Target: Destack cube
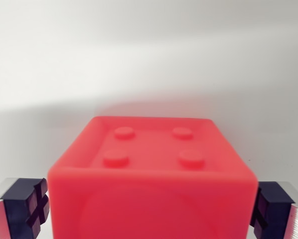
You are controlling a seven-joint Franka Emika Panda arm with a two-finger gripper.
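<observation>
Wrist view: I see a red cube [151, 181] filling the lower middle of frame, close under the camera; its top face is recessed, with four round studs [153, 146] set in a square; a shallow circular relief shows on the near face. The gripper [150, 211] straddles it; one dark pad [25, 206] sits at the wrist view's left, the other [269, 209] at the wrist view's right, each just beside a cube side; I cannot tell whether the pads press the cube or stand a hair off, so clenched or released is unclear to me. White tabletop [149, 64] behind, bare and softly shadowed; whatever lies beneath the cube is hidden from me.
</observation>
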